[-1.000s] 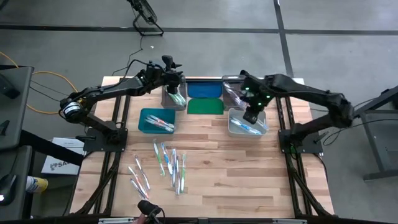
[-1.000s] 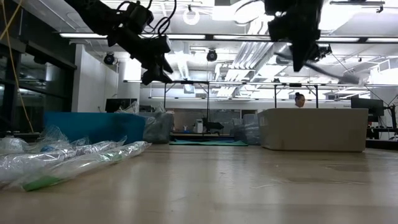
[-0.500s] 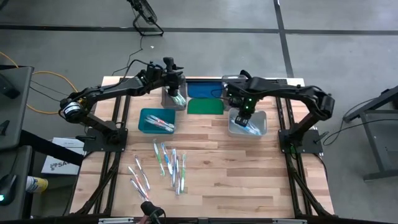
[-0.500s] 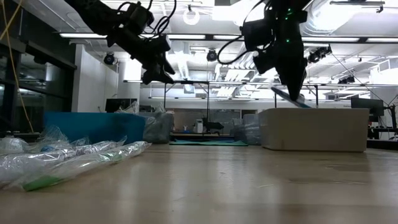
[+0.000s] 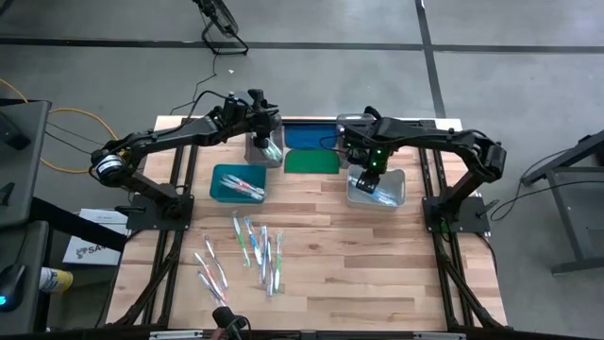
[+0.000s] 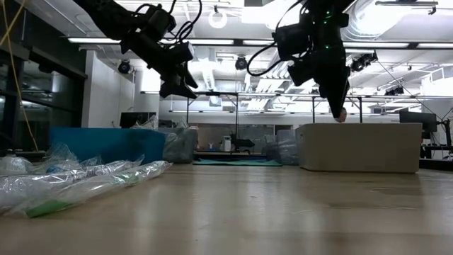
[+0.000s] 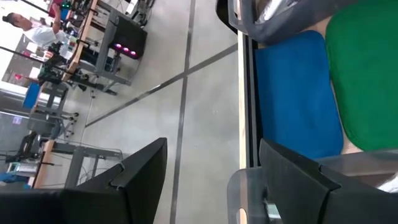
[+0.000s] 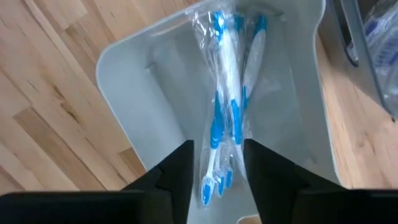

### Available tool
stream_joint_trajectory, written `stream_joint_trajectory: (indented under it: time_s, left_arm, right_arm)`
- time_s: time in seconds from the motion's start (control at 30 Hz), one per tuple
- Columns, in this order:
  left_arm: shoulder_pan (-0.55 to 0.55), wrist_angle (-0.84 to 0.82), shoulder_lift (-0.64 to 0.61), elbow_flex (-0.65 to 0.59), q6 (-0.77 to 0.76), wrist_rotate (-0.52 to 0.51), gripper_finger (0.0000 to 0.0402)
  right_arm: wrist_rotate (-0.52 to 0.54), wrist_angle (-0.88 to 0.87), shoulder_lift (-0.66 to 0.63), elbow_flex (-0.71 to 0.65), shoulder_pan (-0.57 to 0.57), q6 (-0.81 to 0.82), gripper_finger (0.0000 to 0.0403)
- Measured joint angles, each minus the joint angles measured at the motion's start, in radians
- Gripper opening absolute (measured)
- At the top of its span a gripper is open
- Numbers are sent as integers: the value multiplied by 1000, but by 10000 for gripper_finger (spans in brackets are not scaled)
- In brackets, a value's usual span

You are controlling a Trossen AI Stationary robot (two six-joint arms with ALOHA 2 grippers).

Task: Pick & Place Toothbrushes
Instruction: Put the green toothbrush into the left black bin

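Since a second ago: right gripper (image 5: 371, 176) shifted from the far-right side of the clear plastic bin (image 5: 396, 194) toward its middle, arm lowered closer to the bin; jaws, pinched tight half a second back, now parted. Seen through the right wrist camera: two dark fingers (image 8: 177, 171) spread apart, nothing between them, hovering over the pale bin (image 8: 137, 87) where wrapped blue-and-white toothbrushes (image 8: 224, 93) lie in crinkled clear film, released rather than held. In the low view, same gripper (image 6: 338, 106) hanging just above the bin's top edge (image 6: 354, 145).

Left gripper (image 5: 267, 123) unmoved, poised over the small grey-clear bin (image 5: 257, 148) at the rear of the wooden table (image 5: 377, 264), jaws spread wide, empty. Left wrist camera: both dark fingers (image 7: 140, 174) far apart, flat blue lid (image 7: 292, 93) and flat green lid (image 7: 367, 74) beyond them.

Elsewhere on the table: teal plastic bin (image 5: 224, 192) holding a few toothbrushes with pinkish parts (image 5: 247, 184); loose scatter of thin white, blue and green toothbrushes (image 5: 255, 246) on the bare planks nearer the front edge, well apart from every bin. Blue lid (image 5: 310, 136) and green lid (image 5: 311, 161) lying between the two rear bins. In the low view, wrapped brushes (image 6: 85, 180) bunched at the near left.
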Motion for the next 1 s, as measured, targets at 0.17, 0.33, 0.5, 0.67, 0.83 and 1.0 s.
stream_joint_trajectory:
  time_s: [0.17, 0.33, 0.5, 0.67, 0.83, 1.0]
  left_arm:
    - [0, -45, -29, 0, -16, 0, 248]
    - [0, -139, -85, 0, -69, 60, 248]
    - [-10, -250, -118, 0, -132, 137, 248]
    - [-72, -393, -121, 0, -186, 158, 248]
    - [-181, -584, -122, 0, -216, 158, 248]
    - [-323, -730, -121, 0, -284, 153, 248]
  right_arm:
    - [-1, -42, -56, 0, 0, 12, 159]
    - [6, -22, -161, -4, 0, 28, 164]
    - [1, 111, -305, -89, 0, 22, 159]
    - [-2, 216, -459, -222, 12, 71, 158]
    - [-6, 303, -584, -333, 76, 119, 158]
    - [4, 389, -648, -389, 181, 174, 158]
